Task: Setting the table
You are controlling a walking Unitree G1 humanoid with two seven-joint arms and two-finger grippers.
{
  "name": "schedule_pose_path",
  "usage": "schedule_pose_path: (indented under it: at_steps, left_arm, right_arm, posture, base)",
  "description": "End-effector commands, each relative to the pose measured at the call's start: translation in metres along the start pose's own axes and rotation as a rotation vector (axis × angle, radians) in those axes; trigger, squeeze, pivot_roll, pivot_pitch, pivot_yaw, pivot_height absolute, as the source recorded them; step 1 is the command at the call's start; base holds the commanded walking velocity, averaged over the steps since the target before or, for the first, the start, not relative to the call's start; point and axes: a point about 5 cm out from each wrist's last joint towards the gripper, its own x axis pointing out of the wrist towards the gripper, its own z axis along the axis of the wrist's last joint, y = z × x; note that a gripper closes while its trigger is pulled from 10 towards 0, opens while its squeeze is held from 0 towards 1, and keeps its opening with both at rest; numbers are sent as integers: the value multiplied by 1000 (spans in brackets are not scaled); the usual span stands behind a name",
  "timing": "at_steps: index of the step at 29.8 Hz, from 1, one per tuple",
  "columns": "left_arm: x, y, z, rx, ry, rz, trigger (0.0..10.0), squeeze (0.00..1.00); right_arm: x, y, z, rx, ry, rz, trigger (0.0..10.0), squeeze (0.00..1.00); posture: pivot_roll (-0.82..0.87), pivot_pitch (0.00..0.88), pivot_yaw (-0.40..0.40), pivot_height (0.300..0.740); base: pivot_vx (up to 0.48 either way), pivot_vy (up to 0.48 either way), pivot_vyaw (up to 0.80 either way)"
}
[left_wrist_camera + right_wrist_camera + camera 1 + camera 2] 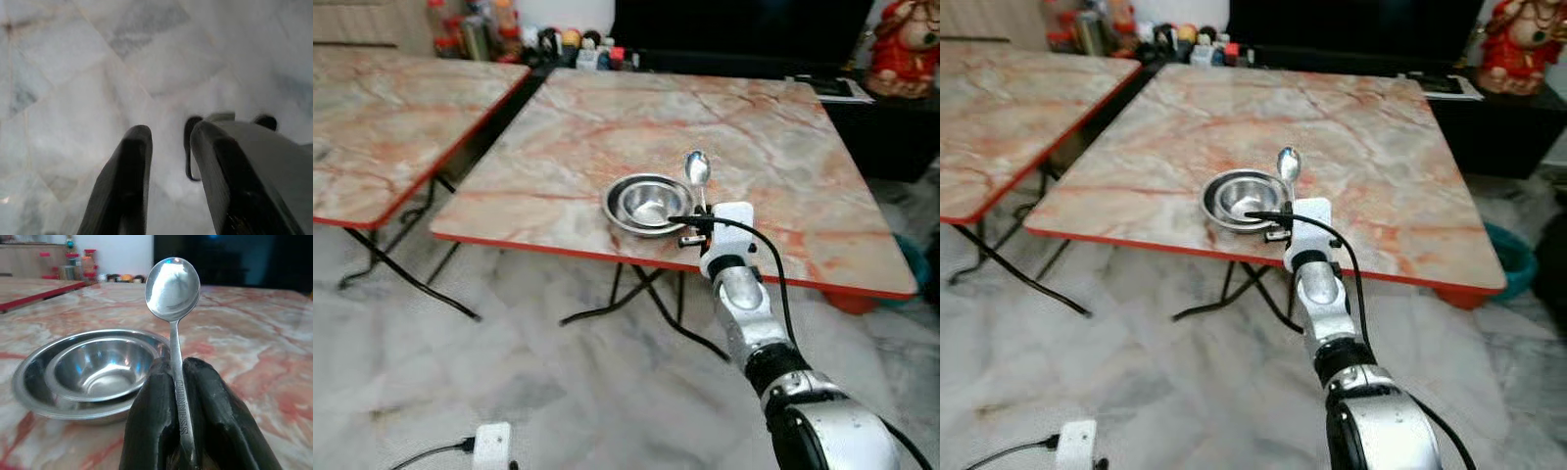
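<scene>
Left eye view: right gripper (698, 227) reaching over the near edge of the table (773, 147), clamped on a spoon (697, 171) held up just beside 2 nested bowls (648, 204). Second table (382, 117) off to the left; bottles (470, 29) lined up at the back.

Right eye view: same layout; spoon bowl end raised above the tabletop, right of the bowls.

Left wrist view: left gripper (168, 161) hanging idle over the floor (98, 73), fingers apart, holding nothing.

Right wrist view: both fingers (151, 416) pinched on the spoon handle, bowls just beyond to one side.

Step in hand, likely: placing the spoon. Next move calls for lowering it flat beside the bowls, then releasing.
</scene>
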Motion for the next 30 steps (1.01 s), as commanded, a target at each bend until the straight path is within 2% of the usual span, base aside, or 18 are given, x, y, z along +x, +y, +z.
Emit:
schedule_pose_path:
  at_steps: [1,13,27,30]
  left_arm:
    - [0,-1,2,-14,-8,7,10000,0]
    - [1,1,3,-47,-14,18,10000,0]
    - [1,1,5,-43,-20,18,10000,0]
    - [1,1,5,-44,-20,18,10000,0]
  right_arm:
    - [2,-6,5,-6,-10,-10,10000,0]
    - [1,-1,1,29,13,3,10000,0]
    - [1,3,1,14,9,23,10000,0]
    - [1,4,1,39,15,22,10000,0]
  posture:
    - [93,84,-27,715]
    - [94,86,-28,715]
    - [94,83,-28,715]
    - [96,82,-29,715]
  base:
    - [0,0,0]
    - [0,0,0]
    - [0,400,0]
    - [0,375,0]
